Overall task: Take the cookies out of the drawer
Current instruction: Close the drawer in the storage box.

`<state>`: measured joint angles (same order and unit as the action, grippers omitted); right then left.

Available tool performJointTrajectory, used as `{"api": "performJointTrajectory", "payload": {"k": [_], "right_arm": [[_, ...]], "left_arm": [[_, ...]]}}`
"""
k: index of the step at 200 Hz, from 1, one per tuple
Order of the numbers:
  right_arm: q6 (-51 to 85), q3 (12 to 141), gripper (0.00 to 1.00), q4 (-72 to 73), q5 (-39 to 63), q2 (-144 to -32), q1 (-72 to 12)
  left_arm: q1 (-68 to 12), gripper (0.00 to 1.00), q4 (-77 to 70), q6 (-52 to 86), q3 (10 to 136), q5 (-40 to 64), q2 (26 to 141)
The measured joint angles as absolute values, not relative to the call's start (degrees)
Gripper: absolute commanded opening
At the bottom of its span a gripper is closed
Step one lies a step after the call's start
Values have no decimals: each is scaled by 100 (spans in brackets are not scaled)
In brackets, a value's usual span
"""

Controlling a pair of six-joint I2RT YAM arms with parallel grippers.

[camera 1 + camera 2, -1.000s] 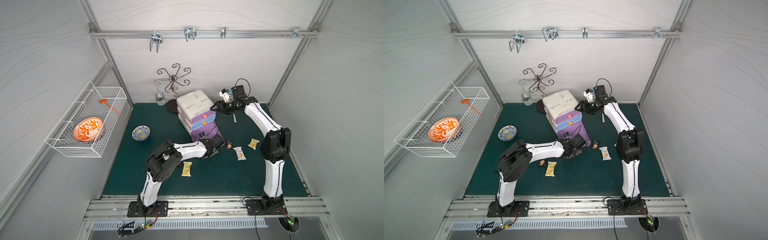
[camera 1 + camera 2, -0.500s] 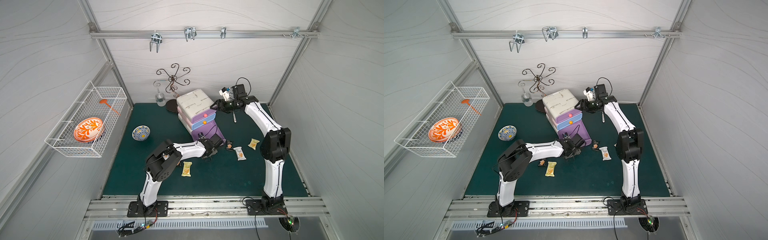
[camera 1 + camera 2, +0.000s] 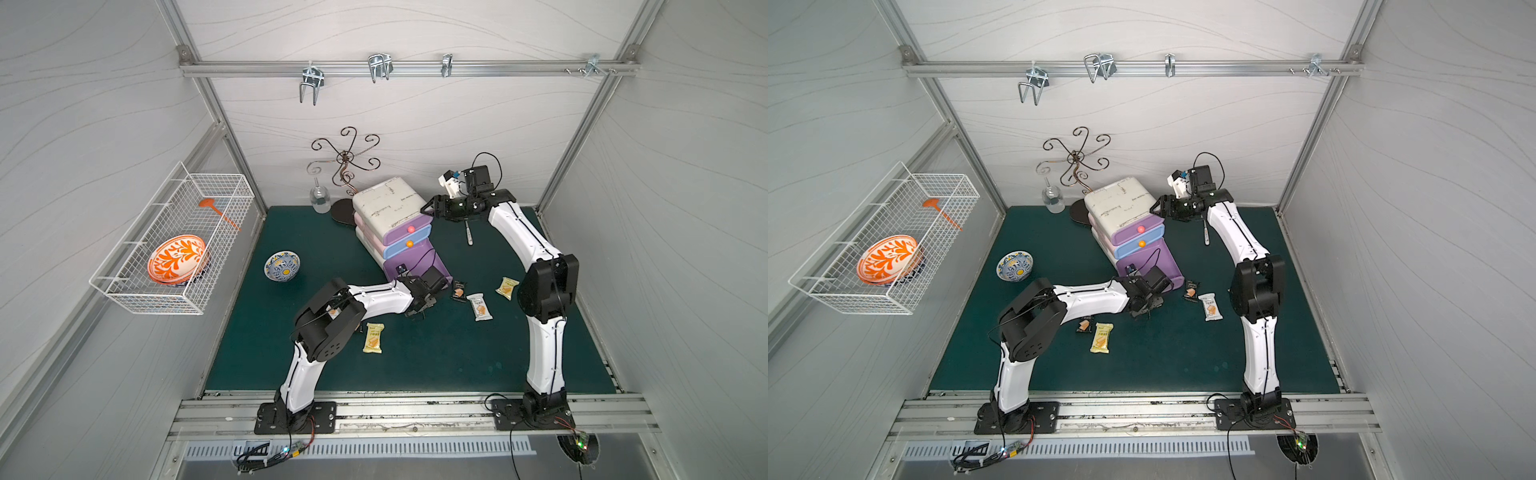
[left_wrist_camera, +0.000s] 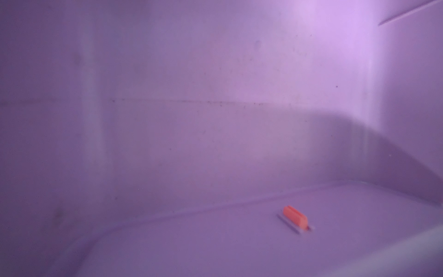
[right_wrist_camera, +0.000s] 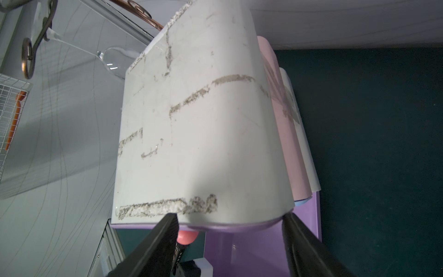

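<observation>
The right gripper (image 5: 231, 215) has its jaws spread wide, straddling the top front edge of the white chest (image 3: 386, 203). The left gripper (image 3: 419, 308) is at the pulled-out purple drawer (image 3: 430, 259), and I cannot tell how its jaws stand. Cookies (image 3: 479, 306) lie on the green mat (image 3: 415, 370) at the chest's 4 and 6 o'clock.

- Robot lab test cell: white panel walls (image 3: 415, 25) on aluminium framing (image 3: 407, 68).
- Two robot arms (image 3: 544, 353) bolted to a rail (image 3: 415, 409), bottom of frame.
- Green mat (image 3: 457, 365), centre; wire basket (image 3: 153, 299) of crockery hung at left.
</observation>
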<state>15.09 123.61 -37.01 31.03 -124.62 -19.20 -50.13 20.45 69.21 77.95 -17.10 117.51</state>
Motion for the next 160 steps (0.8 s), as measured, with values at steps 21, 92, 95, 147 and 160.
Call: {"api": "performJointTrajectory", "payload": {"k": [21,92,95,147,160], "right_arm": [[1450,12811,71,-3771,3175,-12807,-1916],[1382,12781,58,-3570,3516,-12947,-1863],[1380,12748,57,-3544,3540,-12936,-1859],[1365,12248,56,-3308,3793,-12685,-1824],[1358,12184,62,-3306,3811,-12641,-1824]], "left_arm": [[-4980,41,1870,6980,7859,-1737,11832],[-4954,42,1835,7135,8095,-1826,12007],[-4954,42,1837,7140,8095,-1826,12007],[-4947,42,1861,7194,8110,-1831,12011],[-4945,42,1863,7192,8112,-1833,12011]]}}
